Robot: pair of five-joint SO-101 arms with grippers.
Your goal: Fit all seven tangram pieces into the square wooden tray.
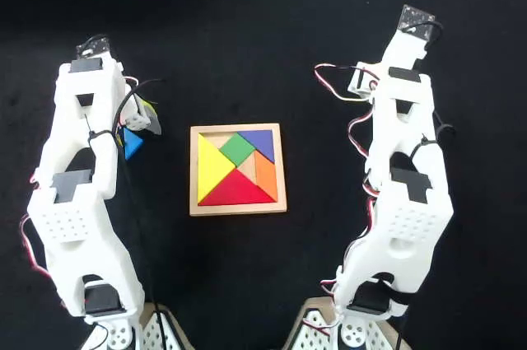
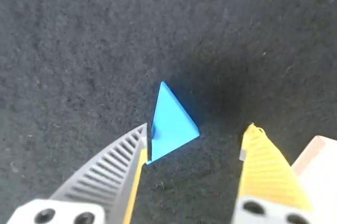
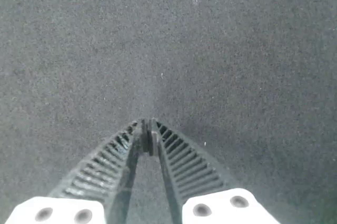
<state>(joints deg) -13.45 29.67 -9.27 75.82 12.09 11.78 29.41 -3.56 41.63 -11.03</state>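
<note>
The square wooden tray (image 1: 196,202) lies mid-table with several pieces in it: a yellow triangle (image 1: 212,170), a red triangle (image 1: 236,191), a green square (image 1: 237,149), a dark blue piece (image 1: 262,142) and an orange piece (image 1: 265,174). Bare wood shows at its top-left corner and centre. A light blue triangle (image 2: 171,123) lies on the black cloth left of the tray (image 1: 132,144). My left gripper (image 2: 199,129) is open around it, its grey finger (image 2: 124,155) touching one edge and its yellow finger (image 2: 263,161) standing apart. My right gripper (image 3: 146,127) is shut on nothing, over bare cloth.
Black cloth covers the table. The left arm (image 1: 78,202) and the right arm (image 1: 403,185) stand on either side of the tray. A pale corner of the tray (image 2: 318,153) shows beside the yellow finger. The cloth's far edge runs along the back.
</note>
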